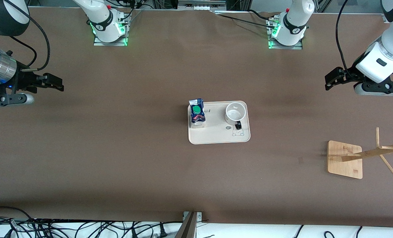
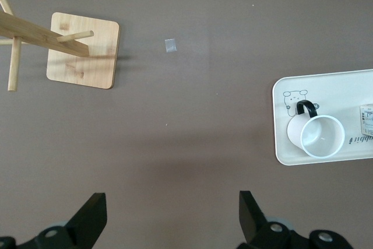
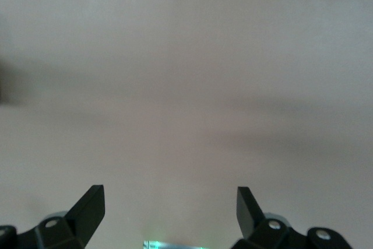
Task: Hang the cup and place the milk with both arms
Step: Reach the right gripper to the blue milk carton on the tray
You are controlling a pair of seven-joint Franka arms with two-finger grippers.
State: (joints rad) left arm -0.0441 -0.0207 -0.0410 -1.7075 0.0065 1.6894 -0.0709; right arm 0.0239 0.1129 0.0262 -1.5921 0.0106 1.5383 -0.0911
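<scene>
Cup (image 1: 235, 113), a small white mug with a black loop handle, stands upright on a pale rectangular tray (image 1: 216, 135) mid-worktop in the front view, beside the milk (image 1: 197, 112), a small dark-blue and white gable-top carton with a round green cap. Both are well apart from either claw. The left claw (image 1: 330, 80) hangs over bare brown worktop (image 1: 117, 148) at the left arm's end, its arm folded in from the edge of the view and its fingers pointing toward the tray. The right claw (image 1: 56, 82) mirrors it at the right arm's end. A wooden mug rack (image 1: 345, 159) with slanted pegs stands nearer the front camera than the left claw, toward the same end.

In the left wrist view, the left claw (image 2: 173, 217) is spread wide and empty, looking straight down. The mug (image 2: 319, 135) shows with its handle turned toward the bear drawing on the tray (image 2: 280, 115), and the rack (image 2: 81, 51) lies well off the opposite way.

In the right wrist view, the right claw (image 3: 170, 214) is likewise wide and empty over blank worktop, with a bright, green-lit strip at the bottom edge and a dark blur at the left edge.

Neither pick seems to have begun. Judging from the layout, the left arm suits the mug and the right the carton. A good first step would bring the left claw down over the mug's rim on the side away from the handle, leaving the loop free for a peg. The right claw should close across the carton's flat sides below the cap.
</scene>
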